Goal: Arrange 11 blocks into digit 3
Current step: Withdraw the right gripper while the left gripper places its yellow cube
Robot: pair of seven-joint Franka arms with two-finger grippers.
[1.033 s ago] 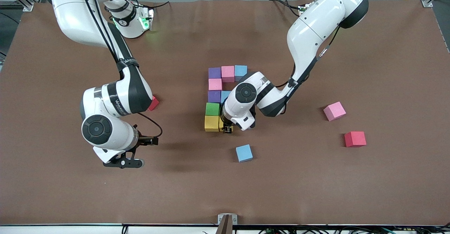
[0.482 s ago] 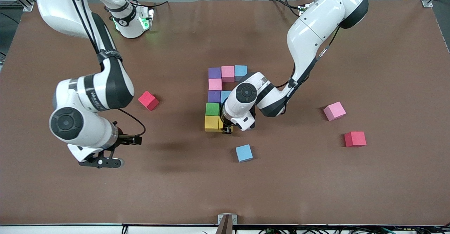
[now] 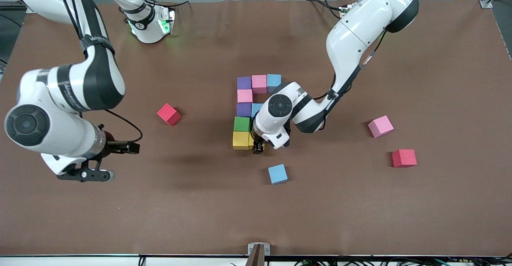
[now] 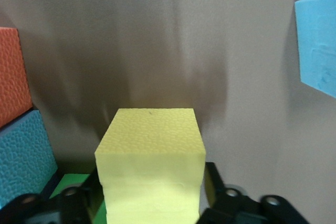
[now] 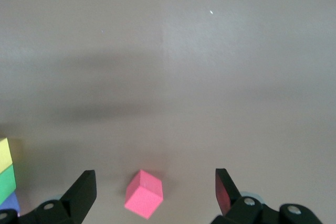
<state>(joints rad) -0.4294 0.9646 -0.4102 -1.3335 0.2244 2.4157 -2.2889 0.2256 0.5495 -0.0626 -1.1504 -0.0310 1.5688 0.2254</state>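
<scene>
Eight blocks lie joined at mid-table: purple (image 3: pixel 244 83), pink (image 3: pixel 259 83) and light blue (image 3: pixel 274 81) in a bar, then pink (image 3: pixel 245 95), purple (image 3: pixel 243 109), light blue (image 3: pixel 256 108), green (image 3: pixel 241 124) and yellow (image 3: pixel 241 140). My left gripper (image 3: pixel 258 148) is low beside that yellow block, opening around a second yellow block (image 4: pixel 149 156). An orange block (image 4: pixel 10 74) shows in the left wrist view only; the left arm hides it in the front view. A loose light blue block (image 3: pixel 277 174) and a loose pink block (image 3: pixel 380 126) lie apart. My right gripper (image 3: pixel 84 175) is open and empty, high over bare table.
One red cube (image 3: pixel 168 114) lies toward the right arm's end and also shows in the right wrist view (image 5: pixel 144 193), between the open fingers and well below them. Another red cube (image 3: pixel 404 158) lies near the loose pink block. Brown cloth covers the table (image 3: pixel 360 218).
My right arm has swung away from the blocks toward its own end of the table, uncovering the red cube. My left gripper has stayed put with the yellow block.
</scene>
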